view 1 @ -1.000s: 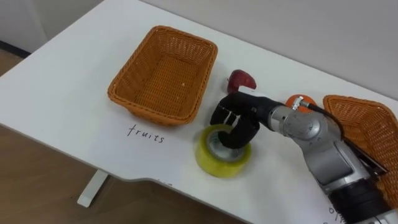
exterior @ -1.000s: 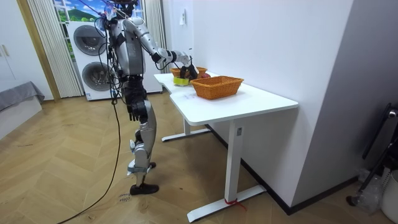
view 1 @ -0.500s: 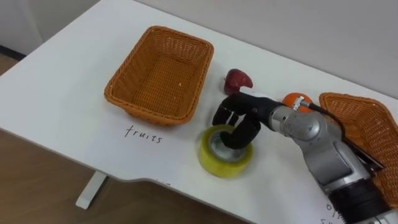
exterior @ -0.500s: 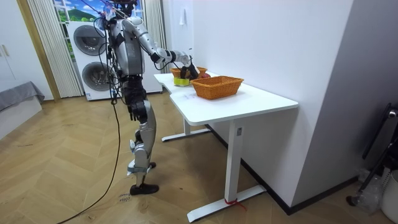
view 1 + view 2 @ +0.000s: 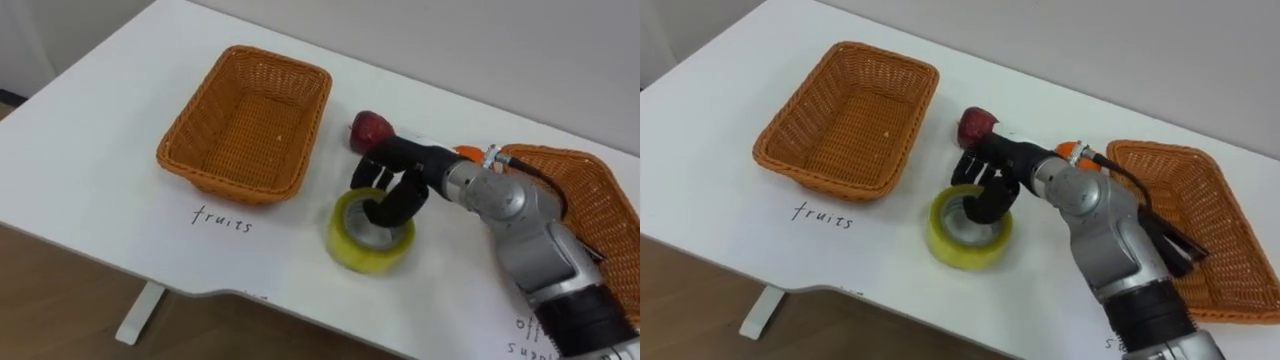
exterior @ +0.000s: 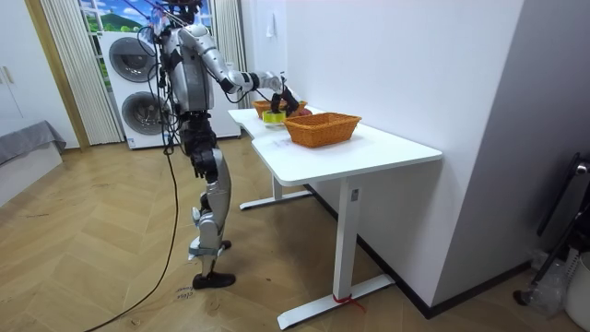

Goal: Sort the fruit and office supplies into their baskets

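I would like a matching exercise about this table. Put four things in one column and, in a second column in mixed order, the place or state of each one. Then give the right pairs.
Things:
1. tape roll
2. red fruit
3. left basket
4. right basket

Places or states:
A. at the robot's right, partly behind the right arm
B. empty, at the robot's left
C. the right hand curls its fingers into its hole
D. on the table between the two baskets, just beyond the right hand

Pairs: 1-C, 2-D, 3-B, 4-A.
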Controlling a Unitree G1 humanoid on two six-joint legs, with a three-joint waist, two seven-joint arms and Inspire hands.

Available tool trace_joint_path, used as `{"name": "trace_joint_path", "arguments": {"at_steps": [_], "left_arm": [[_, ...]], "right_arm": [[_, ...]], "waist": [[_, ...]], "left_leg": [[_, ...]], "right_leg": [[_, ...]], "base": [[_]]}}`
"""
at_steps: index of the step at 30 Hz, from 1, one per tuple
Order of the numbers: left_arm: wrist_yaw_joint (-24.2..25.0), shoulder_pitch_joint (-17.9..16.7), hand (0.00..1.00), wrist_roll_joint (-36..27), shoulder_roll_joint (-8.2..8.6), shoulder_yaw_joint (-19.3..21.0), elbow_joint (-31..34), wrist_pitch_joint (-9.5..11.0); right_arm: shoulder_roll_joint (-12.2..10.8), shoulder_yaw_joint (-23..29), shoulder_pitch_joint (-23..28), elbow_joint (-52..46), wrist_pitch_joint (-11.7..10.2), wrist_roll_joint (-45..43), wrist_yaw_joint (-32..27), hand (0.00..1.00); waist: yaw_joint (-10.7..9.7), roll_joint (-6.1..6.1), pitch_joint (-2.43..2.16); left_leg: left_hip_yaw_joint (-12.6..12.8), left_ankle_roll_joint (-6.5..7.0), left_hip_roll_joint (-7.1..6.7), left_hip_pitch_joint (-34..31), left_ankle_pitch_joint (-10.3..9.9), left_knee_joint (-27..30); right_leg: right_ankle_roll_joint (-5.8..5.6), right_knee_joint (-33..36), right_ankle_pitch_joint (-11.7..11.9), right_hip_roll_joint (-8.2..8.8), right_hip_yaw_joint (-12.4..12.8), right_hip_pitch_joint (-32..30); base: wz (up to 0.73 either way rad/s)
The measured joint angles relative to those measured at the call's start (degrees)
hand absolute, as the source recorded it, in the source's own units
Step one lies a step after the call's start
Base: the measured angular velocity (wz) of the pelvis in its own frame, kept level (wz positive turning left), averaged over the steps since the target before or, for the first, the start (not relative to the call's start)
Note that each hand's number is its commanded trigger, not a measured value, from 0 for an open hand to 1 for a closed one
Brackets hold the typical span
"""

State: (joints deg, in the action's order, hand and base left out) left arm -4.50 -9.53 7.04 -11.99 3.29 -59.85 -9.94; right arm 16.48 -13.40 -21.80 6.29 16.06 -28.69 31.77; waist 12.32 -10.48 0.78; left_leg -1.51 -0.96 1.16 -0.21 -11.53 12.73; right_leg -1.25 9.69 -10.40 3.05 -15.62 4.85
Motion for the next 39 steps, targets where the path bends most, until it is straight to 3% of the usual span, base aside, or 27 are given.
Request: {"name": "trace_joint_path", "arguments": {"at_steps": [2, 8, 16, 21, 25, 34, 39], "left_arm": [[0.1, 0.1, 0.00, 0.0, 0.00, 0.1, -0.6, 0.3], [0.2, -0.8, 0.00, 0.0, 0.04, 2.5, -1.0, 1.0], [0.1, -1.4, 0.00, 0.1, 0.23, 4.7, -0.5, 2.5], [0.1, -3.5, 0.00, -0.1, 0.72, 5.6, 3.4, 2.9], [-0.3, -3.8, 0.00, -0.2, 1.33, 5.6, 4.4, 3.1], [-0.3, -4.9, 0.00, -0.2, 1.88, 5.6, 4.7, 3.2], [0.2, -5.1, 0.00, -0.2, 1.79, 5.6, 4.8, 3.3]], "right_arm": [[0.4, 1.1, 0.0, -1.8, -0.5, 0.1, 0.0, 1.00], [4.6, 4.8, 1.2, -6.5, -1.5, 2.3, -2.4, 1.00], [5.0, 10.6, 2.2, -8.6, -2.4, 4.2, -4.5, 1.00], [5.7, 13.2, 2.2, -10.4, -2.9, 4.5, -5.9, 1.00], [5.7, 14.9, 2.2, -10.1, -2.9, 4.7, -6.2, 1.00], [6.2, 17.5, 2.2, -7.4, -2.9, 8.3, -11.4, 1.00], [9.0, 17.5, 2.2, -4.1, -2.9, 9.8, -13.0, 1.00]], "waist": [[-0.9, -0.01, -0.08], [-1.5, -0.05, -0.12], [-3.8, 0.75, -0.16], [-4.6, 2.06, -0.91], [-5.3, 2.42, -0.66], [-6.2, 1.81, -0.77], [-6.2, 1.57, -0.70]], "left_leg": [[0.1, 0.00, -0.02, 0.0, 0.0, 0.0], [1.1, 0.01, 0.08, 1.2, 0.0, -0.6], [1.6, 0.02, 0.09, 1.8, 0.0, -0.9], [2.1, 0.07, 0.09, 2.2, 0.0, -1.0], [2.3, 0.10, 0.08, 2.6, 0.1, -1.5], [2.6, 0.14, 0.12, 3.2, 0.2, -1.6], [2.5, 0.13, 0.11, 3.0, 0.2, -1.5]], "right_leg": [[0.00, 0.0, 0.0, 0.03, 0.1, 0.0], [0.00, 0.0, 0.0, 0.00, 1.5, 0.4], [0.00, 0.0, 0.0, -0.06, 2.6, 0.9], [0.01, 0.1, 0.0, -0.01, 2.7, 1.0], [0.01, 0.1, 0.0, -0.01, 2.8, 1.2], [0.01, 0.1, 0.0, 0.05, 2.9, 1.1], [0.01, 0.1, 0.0, 0.07, 2.8, 1.0]], "base": [[0.00], [-0.09], [-0.03], [-0.04], [-0.01], [-0.01], [0.00]]}}
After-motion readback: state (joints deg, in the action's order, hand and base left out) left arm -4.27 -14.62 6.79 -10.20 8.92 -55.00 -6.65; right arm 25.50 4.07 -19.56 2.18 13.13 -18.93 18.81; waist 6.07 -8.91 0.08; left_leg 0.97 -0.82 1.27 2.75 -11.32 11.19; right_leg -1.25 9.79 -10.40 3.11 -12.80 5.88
